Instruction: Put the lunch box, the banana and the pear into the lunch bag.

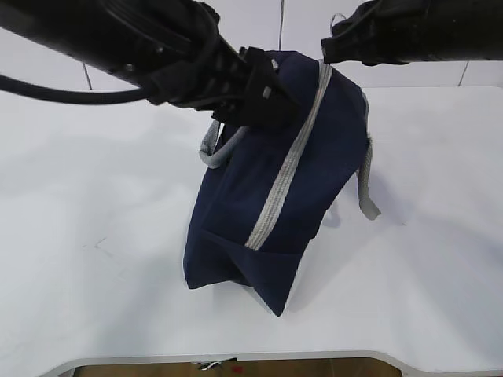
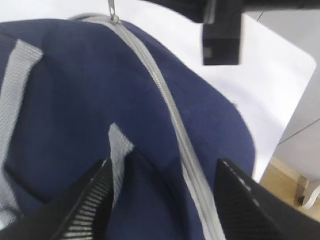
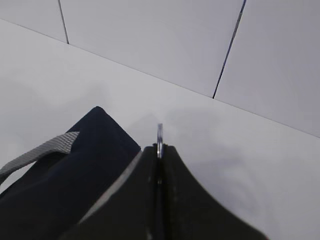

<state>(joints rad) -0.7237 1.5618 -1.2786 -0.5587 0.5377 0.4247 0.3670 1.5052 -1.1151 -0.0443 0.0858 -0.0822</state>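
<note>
The navy lunch bag (image 1: 236, 228) stands tilted on the white table, its grey zipper (image 1: 283, 177) running shut along the top side. My left gripper (image 1: 271, 98) is closing on a ridge of the bag's fabric (image 2: 75, 100) beside the zipper (image 2: 165, 95), one finger on each side of the fold (image 2: 162, 167). My right gripper (image 3: 159, 147) is shut on the metal ring pull (image 3: 160, 132) at the bag's upper far end (image 1: 336, 20). The lunch box, the banana and the pear are out of view.
Grey webbing handles hang off the bag on the left (image 1: 216, 149) and right (image 1: 368, 188). The white table (image 1: 94, 275) reaches to a front edge (image 1: 275, 357). A tiled wall (image 3: 150, 40) rises behind it.
</note>
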